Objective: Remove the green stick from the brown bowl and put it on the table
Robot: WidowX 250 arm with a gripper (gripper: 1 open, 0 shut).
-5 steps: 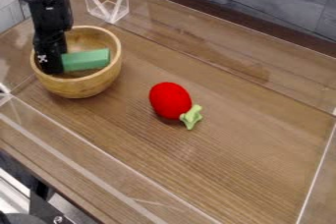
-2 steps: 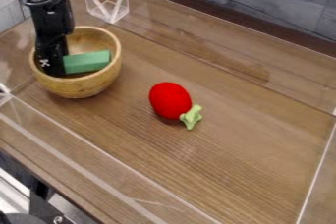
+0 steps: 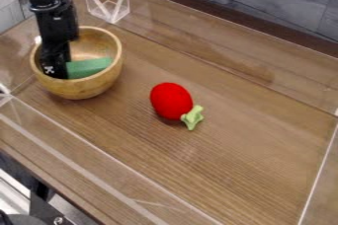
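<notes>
Here, round wooden brown bowl (image 3: 79, 64) holds blocky green stick (image 3: 90, 67); claw (image 3: 53, 68) state unclear.

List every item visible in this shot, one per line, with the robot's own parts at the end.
brown bowl: one, light brown wood, left side of the table.
green stick: one, green, lying inside the brown bowl, partly hidden by the gripper.
red fruit: one, red with a pale green stem end, on the table's middle, apart from the bowl.
table: one, brown wood grain, with clear walls around its edges.
clear stand: one, transparent, behind the bowl near the back wall.
gripper: one, black, pointing down into the bowl at the stick's left end; its jaw state is unclear.
</notes>
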